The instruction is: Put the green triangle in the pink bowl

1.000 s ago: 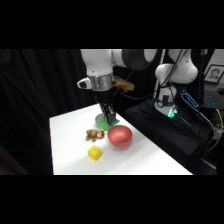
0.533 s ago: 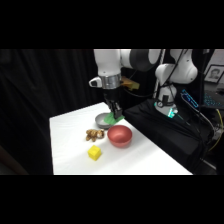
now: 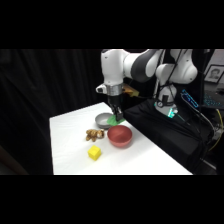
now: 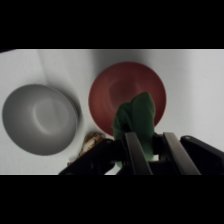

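My gripper (image 3: 117,118) hangs above the table, shut on the green triangle (image 3: 115,121). In the wrist view the green triangle (image 4: 135,119) sits between the two fingers (image 4: 136,150) and overlaps the near part of the pink bowl (image 4: 115,95). From the side, the pink bowl (image 3: 120,136) stands just below and to the right of the gripper. The green triangle is lifted clear of the table.
A grey metallic bowl (image 3: 104,120) stands behind the gripper, seen left of the pink bowl as the grey bowl (image 4: 40,118) in the wrist view. A small brown object (image 3: 94,134) lies left of the pink bowl. A yellow cube (image 3: 94,153) sits nearer the front edge.
The gripper has carried the green triangle to the right, from over the brown object and grey bowl to the pink bowl's edge.
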Available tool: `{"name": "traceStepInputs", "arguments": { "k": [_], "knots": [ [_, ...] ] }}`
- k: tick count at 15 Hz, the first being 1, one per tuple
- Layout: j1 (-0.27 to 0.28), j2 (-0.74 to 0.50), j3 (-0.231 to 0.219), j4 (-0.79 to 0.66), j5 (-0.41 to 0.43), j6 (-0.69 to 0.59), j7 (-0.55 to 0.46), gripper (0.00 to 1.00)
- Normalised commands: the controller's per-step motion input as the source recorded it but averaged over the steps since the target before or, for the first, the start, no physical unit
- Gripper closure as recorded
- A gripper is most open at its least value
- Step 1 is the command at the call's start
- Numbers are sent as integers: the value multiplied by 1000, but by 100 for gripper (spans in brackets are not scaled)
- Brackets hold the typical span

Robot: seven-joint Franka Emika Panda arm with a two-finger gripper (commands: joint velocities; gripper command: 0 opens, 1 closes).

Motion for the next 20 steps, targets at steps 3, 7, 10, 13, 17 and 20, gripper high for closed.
{"name": "traceStepInputs", "arguments": {
  "k": [3,7,10,13,17,20],
  "knots": [
    [-47,75,-24,-210,8,457,-70,95],
    [-8,55,-5,-196,25,383,-50,95],
    [12,69,-4,-130,15,344,-63,95],
    [14,87,-10,-52,32,280,-99,53],
    [15,80,-13,15,67,168,-125,28],
    [23,-21,3,30,86,-4,-159,4]
  ]
}}
